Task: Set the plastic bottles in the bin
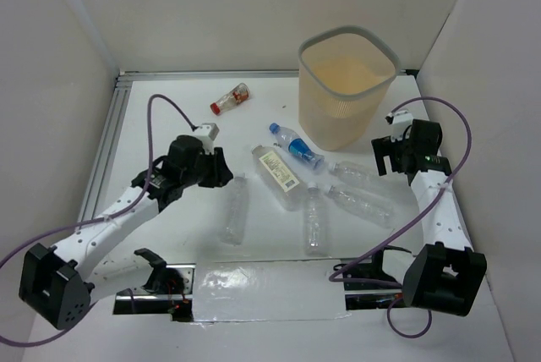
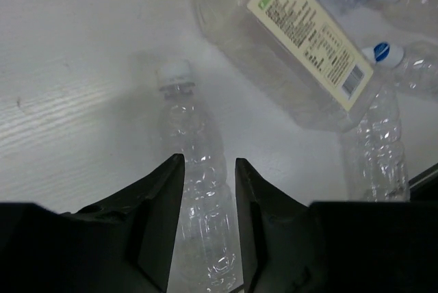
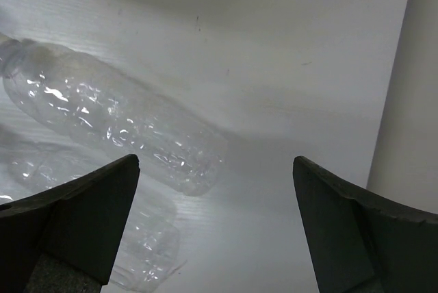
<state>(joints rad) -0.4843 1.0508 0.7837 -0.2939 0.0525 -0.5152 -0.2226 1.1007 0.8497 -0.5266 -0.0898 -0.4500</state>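
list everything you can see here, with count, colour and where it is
bin: one, translucent beige with grey rim, upright at the far right of the table
red-capped bottle: one, clear and short, lying far left of the bin
blue-capped bottle: one, clear with blue label, lying just in front of the bin
labelled bottle: one, clear with white label, lying mid-table
plain bottles: four, clear, lying mid-table
table: one, white
cables: two, purple, one looped along each arm
arms: two, white with black joints, near edge
left claw: one, black, part open over the leftmost plain bottle
right claw: one, black, wide open, holding nothing, right of the bottles
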